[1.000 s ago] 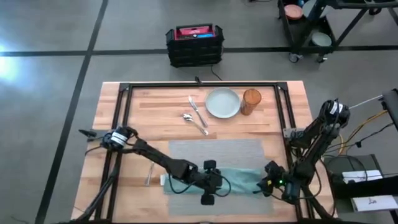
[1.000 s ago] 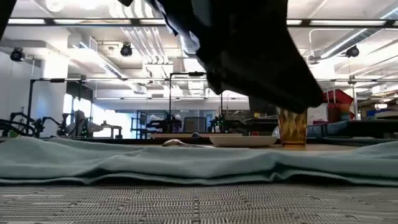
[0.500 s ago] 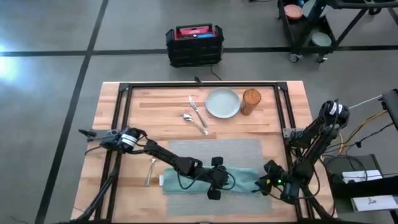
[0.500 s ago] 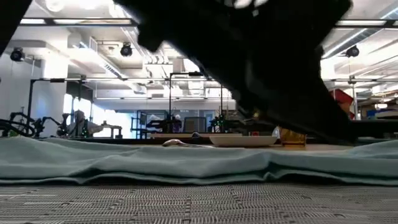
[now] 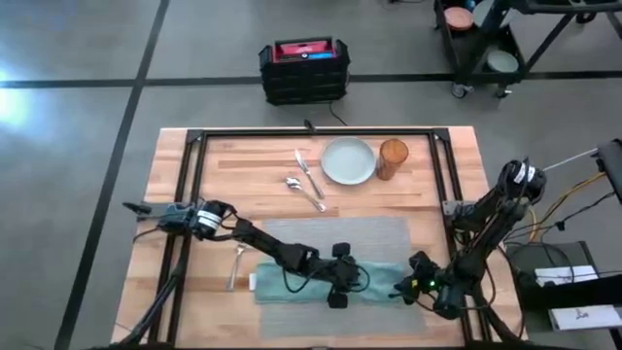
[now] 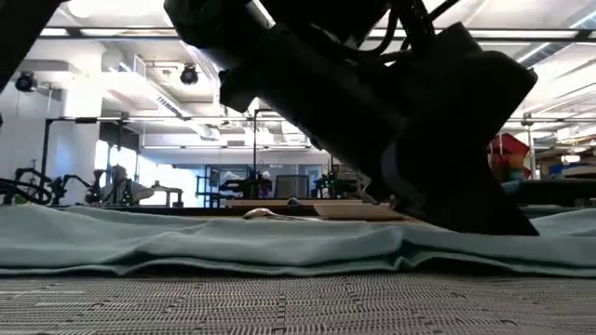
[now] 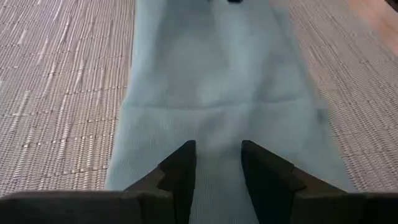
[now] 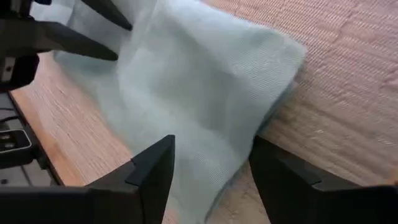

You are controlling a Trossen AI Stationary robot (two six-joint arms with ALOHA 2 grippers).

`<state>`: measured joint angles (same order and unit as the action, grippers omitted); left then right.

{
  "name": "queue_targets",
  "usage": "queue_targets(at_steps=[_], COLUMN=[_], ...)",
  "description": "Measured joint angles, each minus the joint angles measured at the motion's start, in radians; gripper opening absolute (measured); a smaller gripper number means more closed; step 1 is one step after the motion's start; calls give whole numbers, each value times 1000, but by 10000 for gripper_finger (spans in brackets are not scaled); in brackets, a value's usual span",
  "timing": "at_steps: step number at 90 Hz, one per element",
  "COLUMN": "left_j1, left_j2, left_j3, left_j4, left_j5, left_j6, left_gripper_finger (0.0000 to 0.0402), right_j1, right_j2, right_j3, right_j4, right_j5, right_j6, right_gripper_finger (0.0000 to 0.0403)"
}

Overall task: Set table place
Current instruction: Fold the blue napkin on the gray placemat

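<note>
A teal napkin (image 5: 374, 282) lies flat and lengthwise along the near part of the grey placemat (image 5: 340, 233). My left gripper (image 5: 340, 284) stands open and low over the napkin's middle (image 7: 211, 81), pointing toward the table's right. My right gripper (image 5: 406, 288) is open at the napkin's right end (image 8: 205, 87), which lies between its fingers and partly off the mat onto the wood. A fork (image 5: 233, 267) rests on the table left of the mat. Knife (image 5: 309, 173), spoon (image 5: 303, 192), plate (image 5: 348, 160) and amber glass (image 5: 393, 158) sit at the far side. My left gripper has its open fingers (image 7: 180, 174) down at the napkin's top surface, slanting from the table's left; I cannot tell whether they touch the cloth. My right gripper has the napkin's right end (image 8: 217, 155) between its open fingers (image 8: 152, 168); I cannot tell whether they touch it.
A black frame (image 5: 194, 146) runs around the table top. A black crate (image 5: 304, 70) stands on the floor beyond the far edge. Bare wood lies between the placemat and the far row of tableware.
My left gripper has moved along the napkin toward the table's right edge and come lower; in the low view it now stands in front of the plate and the glass. The napkin stays flat on the mat.
</note>
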<state>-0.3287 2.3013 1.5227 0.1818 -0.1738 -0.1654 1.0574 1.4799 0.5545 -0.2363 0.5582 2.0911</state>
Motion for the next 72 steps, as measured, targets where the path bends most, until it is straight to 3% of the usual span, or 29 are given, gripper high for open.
queue_targets(at_steps=[41, 72], left_j1=[0, 0], left_j2=[0, 10], left_j3=[0, -1], left_j4=[2, 12], left_j5=[0, 0], left_j6=[0, 0], left_gripper_finger=[114, 114], right_j1=[-18, -45], right_j2=[52, 110], right_j3=[0, 2], right_j4=[42, 80], right_j5=[116, 131], right_j6=[-61, -73], right_gripper_finger=[142, 88])
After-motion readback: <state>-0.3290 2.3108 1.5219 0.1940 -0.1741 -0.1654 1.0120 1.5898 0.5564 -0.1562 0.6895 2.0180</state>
